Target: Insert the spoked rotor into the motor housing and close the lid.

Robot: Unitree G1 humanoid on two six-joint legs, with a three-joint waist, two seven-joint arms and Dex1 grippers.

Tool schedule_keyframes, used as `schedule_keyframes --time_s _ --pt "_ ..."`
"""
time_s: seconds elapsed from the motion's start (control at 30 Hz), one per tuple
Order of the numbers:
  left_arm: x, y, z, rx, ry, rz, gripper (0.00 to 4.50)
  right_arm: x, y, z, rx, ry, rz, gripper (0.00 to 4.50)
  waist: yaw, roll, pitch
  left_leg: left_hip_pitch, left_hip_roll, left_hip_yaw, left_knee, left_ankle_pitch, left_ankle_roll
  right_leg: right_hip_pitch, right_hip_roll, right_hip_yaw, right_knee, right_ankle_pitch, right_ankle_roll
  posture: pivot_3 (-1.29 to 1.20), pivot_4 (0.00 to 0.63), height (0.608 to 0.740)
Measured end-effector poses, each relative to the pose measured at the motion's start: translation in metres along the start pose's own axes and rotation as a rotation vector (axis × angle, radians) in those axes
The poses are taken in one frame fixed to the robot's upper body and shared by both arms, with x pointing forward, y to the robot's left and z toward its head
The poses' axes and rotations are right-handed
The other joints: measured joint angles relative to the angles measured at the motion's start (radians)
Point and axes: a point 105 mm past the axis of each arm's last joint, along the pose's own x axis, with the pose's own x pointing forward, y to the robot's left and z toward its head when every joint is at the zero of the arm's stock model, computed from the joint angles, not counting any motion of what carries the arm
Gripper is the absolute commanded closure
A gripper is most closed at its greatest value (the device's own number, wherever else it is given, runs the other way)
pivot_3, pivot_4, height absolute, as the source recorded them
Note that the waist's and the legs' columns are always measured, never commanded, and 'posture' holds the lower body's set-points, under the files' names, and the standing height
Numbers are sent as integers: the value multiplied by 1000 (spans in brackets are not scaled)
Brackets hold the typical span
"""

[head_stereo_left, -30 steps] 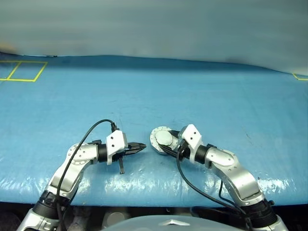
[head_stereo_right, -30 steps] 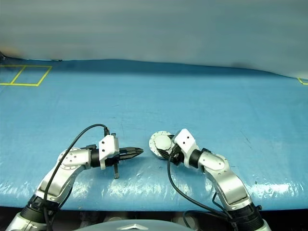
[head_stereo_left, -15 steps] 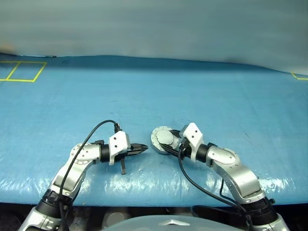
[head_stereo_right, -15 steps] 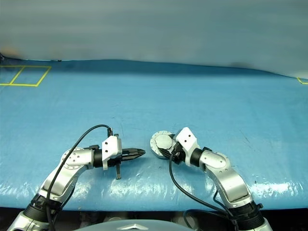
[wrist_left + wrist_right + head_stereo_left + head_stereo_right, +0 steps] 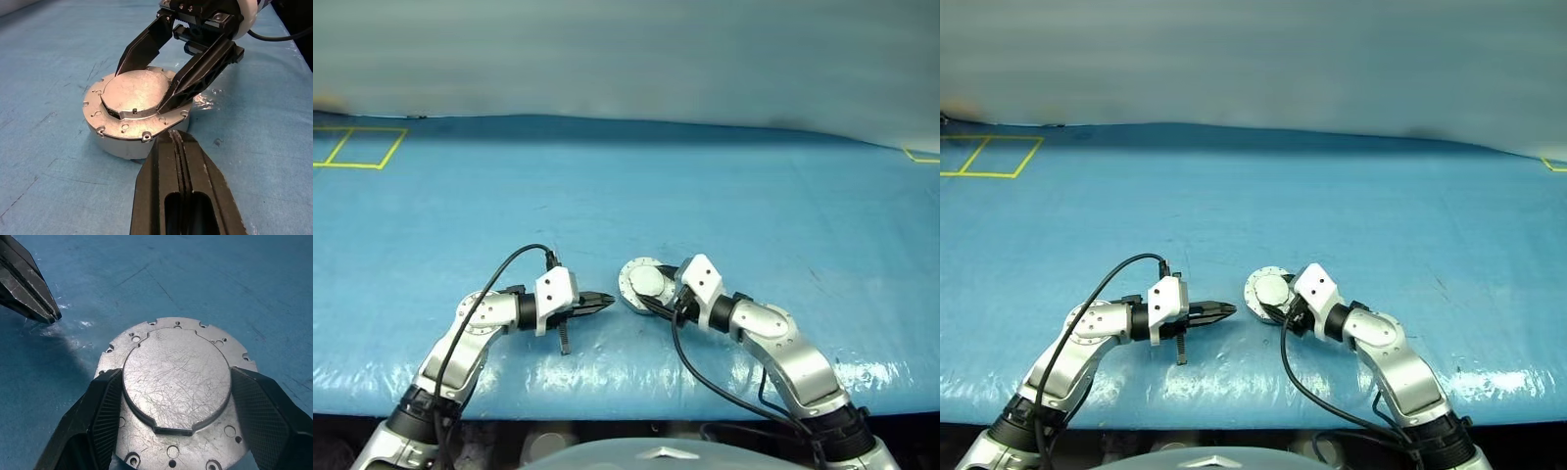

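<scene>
The head cameras looked down over the blue desk (image 5: 724,196); both wrist cameras sat close, sharing the silver motor housing (image 5: 132,125).

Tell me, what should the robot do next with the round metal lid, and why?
Probably twist the lid slightly and press down: the right end effector grips its rim atop the motor housing, and a dark gap shows under one edge.

obstacle: motor housing (image 5: 639,284) between both grippers; free: blue table (image 5: 705,196) beyond, on either side
</scene>
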Motion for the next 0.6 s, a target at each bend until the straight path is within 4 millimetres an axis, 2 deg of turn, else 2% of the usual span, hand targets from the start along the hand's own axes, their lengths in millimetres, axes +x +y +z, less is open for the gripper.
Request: schedule_keyframes --time_s 0.13,0.27,0.6 --pt "1 -1 0 2 -2 0 4500 -6 0 -3 2 6 -37 1421 14 -1 -1 0 0 0 0 0 0 0 0 0 -1 0 0 0 150 740" --pt "2 -2 1 6 -11 -2 4500 1 1 -4 45 -22 -103 1421 12 -2 -1 0 0 0 1 0 0 0 0 0 0 0 0 0 150 740" --pt "8 2 1 20 -19 -5 4500 3 7 -4 -18 2 -74 1421 4 -3 -3 1 0 1 0 0 0 0 0 0 0 0 0 0 150 740"
